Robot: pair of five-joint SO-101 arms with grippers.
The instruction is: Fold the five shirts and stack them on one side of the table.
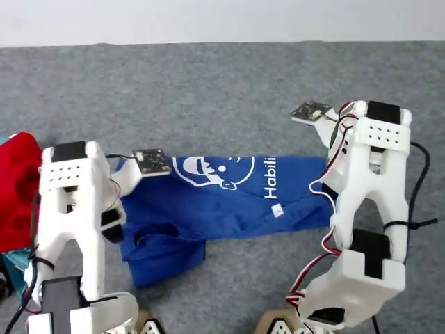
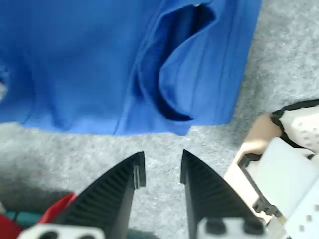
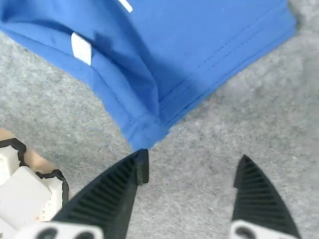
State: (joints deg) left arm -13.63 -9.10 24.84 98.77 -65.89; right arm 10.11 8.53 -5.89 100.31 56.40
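A blue shirt point(image 1: 229, 202) with white print lies across the middle of the grey table, folded into a long band, with a sleeve bunched at its near left end. In the left wrist view my left gripper point(image 2: 163, 162) hovers over bare table just short of that sleeve end point(image 2: 189, 74), slightly open with nothing between its fingers. My right gripper point(image 3: 193, 162) is wide open and holds nothing. One of its fingertips point(image 3: 141, 164) is right at the shirt's hemmed corner point(image 3: 144, 137) at the right end, and a white tag point(image 3: 81, 47) shows on the cloth.
A red shirt point(image 1: 17, 181) lies bunched at the table's left edge with teal cloth point(image 1: 10, 261) under it; its edge point(image 2: 55, 211) shows beside the left gripper. The arms' white bases point(image 1: 354, 278) stand at the near edge. Grey table point(image 1: 208, 90) spreads behind the shirt.
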